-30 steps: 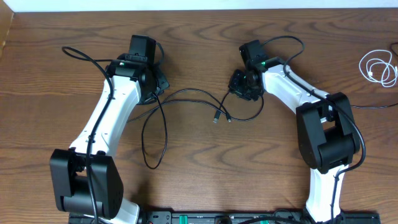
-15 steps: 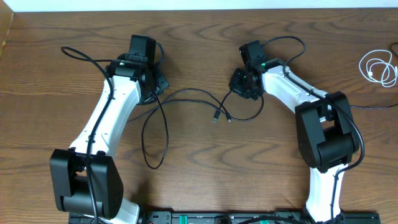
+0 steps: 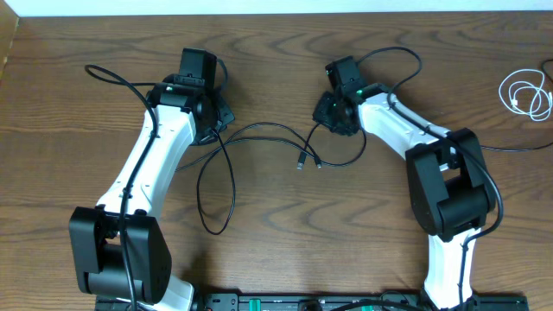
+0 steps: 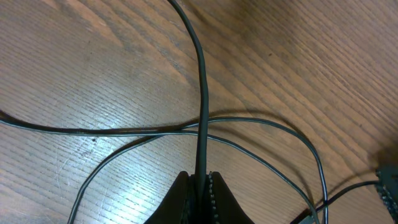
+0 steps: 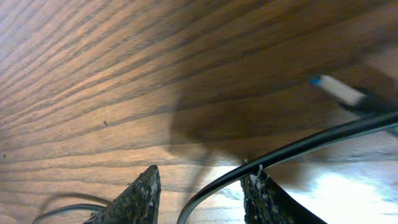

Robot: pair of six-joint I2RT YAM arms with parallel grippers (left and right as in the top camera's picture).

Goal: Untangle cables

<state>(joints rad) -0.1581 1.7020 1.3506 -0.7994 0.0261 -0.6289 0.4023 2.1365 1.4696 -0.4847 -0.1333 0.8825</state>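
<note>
The long black cable [image 3: 259, 127] lies across the table's middle, with a loop toward the front and two small plug ends [image 3: 308, 162] side by side. My left gripper [image 3: 216, 118] is shut on it; in the left wrist view the cable [image 4: 200, 93] runs straight out of the closed jaws [image 4: 200, 179] and crosses two other thin strands. My right gripper [image 3: 332, 116] is open at the cable's right part; in the right wrist view the cable [image 5: 298, 148] passes between the fingers [image 5: 202, 180], against the right one. The white cable [image 3: 525, 93] lies coiled at the far right, apart.
Thicker black arm wires [image 3: 108, 73] [image 3: 399, 55] curl behind the left arm and the right arm. A pale plug with a blue tip [image 5: 336, 90] shows in the right wrist view. The table's back edge is well behind both grippers.
My right gripper has shifted a little up and to the left along the black cable. The left arm and the cable's loop have not moved.
</note>
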